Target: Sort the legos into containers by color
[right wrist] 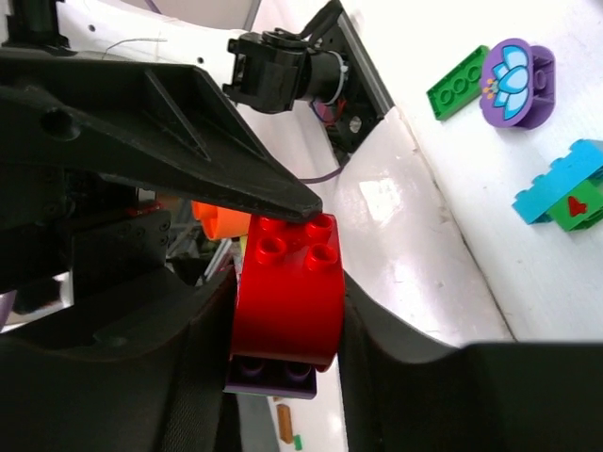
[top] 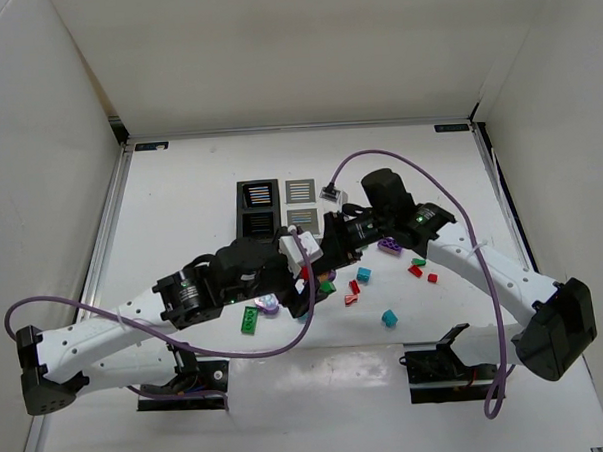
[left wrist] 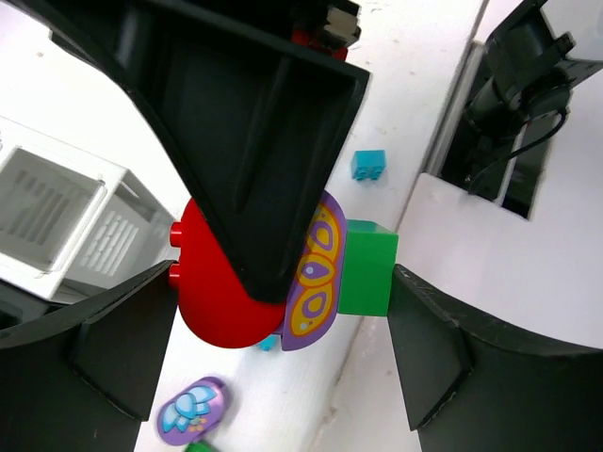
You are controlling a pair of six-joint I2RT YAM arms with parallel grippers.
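Got one lego clump [left wrist: 320, 273] held just near-side of the containers [top: 300, 192], clamped end to end by the left gripper [left wrist: 283, 301] and squeezed at its red brick [right wrist: 287, 282] by the right gripper [right wrist: 287, 315]. Plus loose legos [top: 364, 274] on the table [top: 199, 180] alongside.

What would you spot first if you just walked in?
Both arms meet mid-table. The left gripper and the right gripper each clamp a clump of red, purple and green bricks, seemingly the same one. Loose legos lie scattered on the table around them, and the bins sit just beyond.
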